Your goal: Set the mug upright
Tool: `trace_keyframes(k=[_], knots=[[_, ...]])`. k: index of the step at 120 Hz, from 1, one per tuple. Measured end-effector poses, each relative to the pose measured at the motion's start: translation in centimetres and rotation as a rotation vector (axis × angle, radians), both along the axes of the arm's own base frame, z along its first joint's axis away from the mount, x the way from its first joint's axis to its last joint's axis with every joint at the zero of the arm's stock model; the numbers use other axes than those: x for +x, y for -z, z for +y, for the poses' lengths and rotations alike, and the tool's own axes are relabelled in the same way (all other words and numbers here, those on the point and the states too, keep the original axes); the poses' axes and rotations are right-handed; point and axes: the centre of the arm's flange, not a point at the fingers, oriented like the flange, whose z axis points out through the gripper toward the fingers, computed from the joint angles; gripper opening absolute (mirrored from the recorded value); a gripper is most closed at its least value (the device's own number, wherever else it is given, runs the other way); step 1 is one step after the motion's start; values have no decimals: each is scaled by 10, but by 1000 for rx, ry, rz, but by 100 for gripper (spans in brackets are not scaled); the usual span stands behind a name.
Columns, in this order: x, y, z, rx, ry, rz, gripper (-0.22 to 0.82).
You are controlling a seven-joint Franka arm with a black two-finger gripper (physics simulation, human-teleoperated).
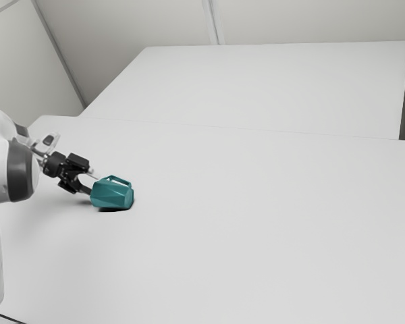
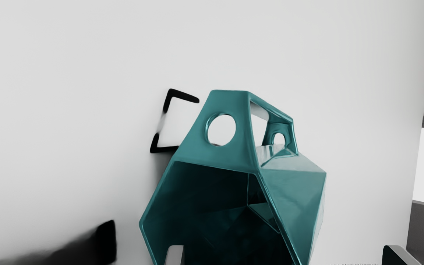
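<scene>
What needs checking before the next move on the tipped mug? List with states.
1. Gripper open: ok, fingers well apart.
2. Mug upright: not ok, on its side.
3. Mouth facing the gripper: ok.
4. Handle clear of the fingertips: ok, it points up from the mug.
5. One finger far enough inside the mouth to grip the wall: cannot tell, it overlaps the opening but depth is unclear.

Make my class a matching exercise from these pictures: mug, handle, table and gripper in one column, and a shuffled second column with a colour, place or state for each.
Column one
1. Mug
2. Handle
3. Table
4. Gripper

Column two
A. Pale, beneath the mug
B. Black, open
C. Teal, lying on its side
D. On the mug's upper side

Pairs: 1-C, 2-D, 3-A, 4-B
</scene>
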Motion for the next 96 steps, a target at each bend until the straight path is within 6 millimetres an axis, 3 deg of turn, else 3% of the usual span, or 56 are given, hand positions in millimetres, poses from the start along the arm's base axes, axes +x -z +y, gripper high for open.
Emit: trace_keyframes(k=[48, 79, 96], knots=[[12, 14, -19, -45, 17, -47, 54], [12, 22, -31, -76, 14, -57, 42], [12, 16, -32, -80, 13, -74, 25]])
